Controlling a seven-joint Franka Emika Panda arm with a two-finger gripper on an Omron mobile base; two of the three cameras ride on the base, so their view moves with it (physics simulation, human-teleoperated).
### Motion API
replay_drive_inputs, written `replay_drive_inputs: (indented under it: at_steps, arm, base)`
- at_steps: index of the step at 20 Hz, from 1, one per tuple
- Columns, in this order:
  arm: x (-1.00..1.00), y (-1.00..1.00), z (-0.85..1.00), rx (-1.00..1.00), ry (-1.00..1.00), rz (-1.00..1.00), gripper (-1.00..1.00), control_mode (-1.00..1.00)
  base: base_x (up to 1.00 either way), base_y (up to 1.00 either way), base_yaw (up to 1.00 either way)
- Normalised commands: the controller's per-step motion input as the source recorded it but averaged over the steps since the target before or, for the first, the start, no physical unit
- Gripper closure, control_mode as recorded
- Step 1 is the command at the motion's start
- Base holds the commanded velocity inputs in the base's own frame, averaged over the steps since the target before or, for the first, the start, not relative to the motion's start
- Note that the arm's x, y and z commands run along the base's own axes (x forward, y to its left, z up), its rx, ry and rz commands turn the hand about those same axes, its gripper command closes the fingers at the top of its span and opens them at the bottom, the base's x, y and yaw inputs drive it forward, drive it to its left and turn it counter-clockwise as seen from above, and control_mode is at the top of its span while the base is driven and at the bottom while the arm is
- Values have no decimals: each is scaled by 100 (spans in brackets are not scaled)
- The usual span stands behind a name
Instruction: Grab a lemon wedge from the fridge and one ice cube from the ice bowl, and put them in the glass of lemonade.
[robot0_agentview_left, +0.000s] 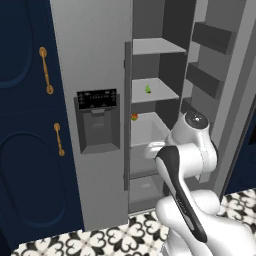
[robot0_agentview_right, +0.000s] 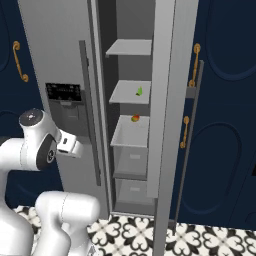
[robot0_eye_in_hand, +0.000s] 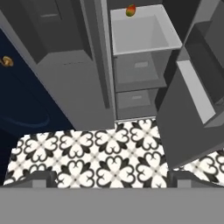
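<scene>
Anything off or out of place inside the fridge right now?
Nothing stands out. The fridge has its right door open; the lemon wedge lies on a middle shelf, and a small red-and-green fruit lies on the shelf below. No spills, nothing askew.

The fridge (robot0_agentview_left: 95, 75) stands before me, silver-grey, its right door swung wide open and its left door, with the black dispenser recess, closed. The lemon wedge (robot0_agentview_left: 148, 89), tiny and yellow-green, sits on a middle shelf inside.
</scene>
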Motion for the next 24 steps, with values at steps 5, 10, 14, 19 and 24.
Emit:
replay_drive_inputs:
  at_steps: [5, 10, 14, 19, 24]
  arm:
    - [0, 0, 0, 0, 0, 0, -100, 100]
    - [0, 0, 0, 0, 0, 0, -100, 100]
    - [0, 0, 0, 0, 0, 0, -100, 100]
    - [0, 0, 0, 0, 0, 0, -100, 100]
    - [0, 0, 0, 0, 0, 0, -100, 100]
  base:
    - [-1, -35, 0]
    - [12, -31, 0]
    - [16, 16, 0]
    - [52, 0, 0]
    - [56, -20, 0]
